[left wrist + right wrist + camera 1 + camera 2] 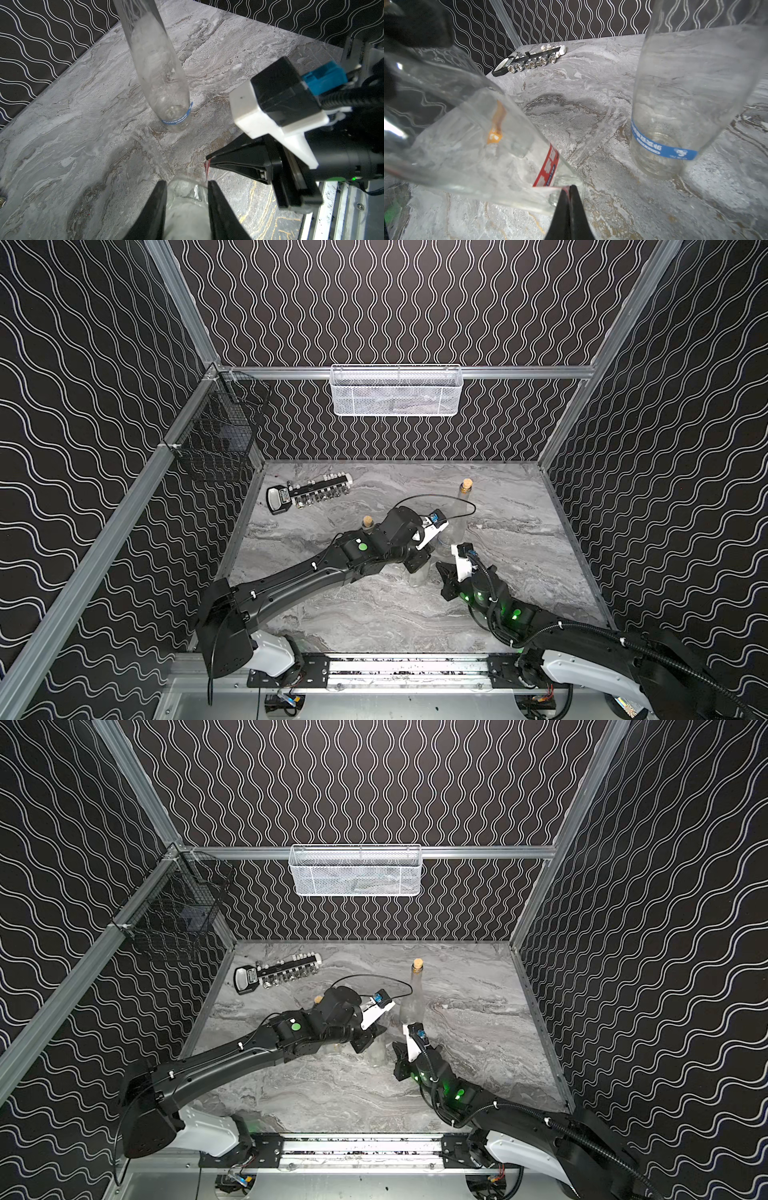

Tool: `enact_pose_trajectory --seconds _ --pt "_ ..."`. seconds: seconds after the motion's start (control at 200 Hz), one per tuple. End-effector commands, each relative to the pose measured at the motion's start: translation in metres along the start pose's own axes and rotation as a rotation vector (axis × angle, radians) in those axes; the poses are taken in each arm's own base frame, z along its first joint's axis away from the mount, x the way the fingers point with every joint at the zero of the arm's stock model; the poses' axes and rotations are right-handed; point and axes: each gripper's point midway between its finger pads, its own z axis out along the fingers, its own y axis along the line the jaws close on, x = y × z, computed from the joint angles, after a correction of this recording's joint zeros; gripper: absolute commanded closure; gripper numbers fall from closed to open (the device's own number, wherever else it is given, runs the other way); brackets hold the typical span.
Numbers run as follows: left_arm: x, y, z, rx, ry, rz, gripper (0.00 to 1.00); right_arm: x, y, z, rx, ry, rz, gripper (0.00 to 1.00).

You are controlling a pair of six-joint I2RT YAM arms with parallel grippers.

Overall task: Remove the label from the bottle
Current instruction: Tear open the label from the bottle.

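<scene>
Marbled tabletop (pixel 374 614): left jaws clamp the tilted bottle (pixel 467 135), just beside the blue-banded bottle (pixel 685 83). Right jaws pinch the lifted end of its red label (pixel 548 164). Peeling step, I judge; next calls for a steady pull away from the bottle.

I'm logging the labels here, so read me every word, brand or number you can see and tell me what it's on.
On the tilted clear bottle, the red label: white characters, too blurred to read.
On the upright bottle, the blue label: white characters, not legible.
On the socket set, the tag: print too small to read.
No other text shows.
</scene>
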Motion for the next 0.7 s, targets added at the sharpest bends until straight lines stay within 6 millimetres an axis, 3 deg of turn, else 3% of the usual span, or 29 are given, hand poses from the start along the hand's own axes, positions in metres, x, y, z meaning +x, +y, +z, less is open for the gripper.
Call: enact_pose_trajectory --seconds 0.0,0.696 --pt "0.021 -0.004 0.000 0.025 0.090 0.017 1.00 -0.008 -0.013 -0.001 0.063 -0.038 0.019 1.00" --pt "0.027 -0.015 0.002 0.095 0.132 0.037 1.00 -0.006 -0.027 0.004 0.099 -0.025 0.061 1.00"
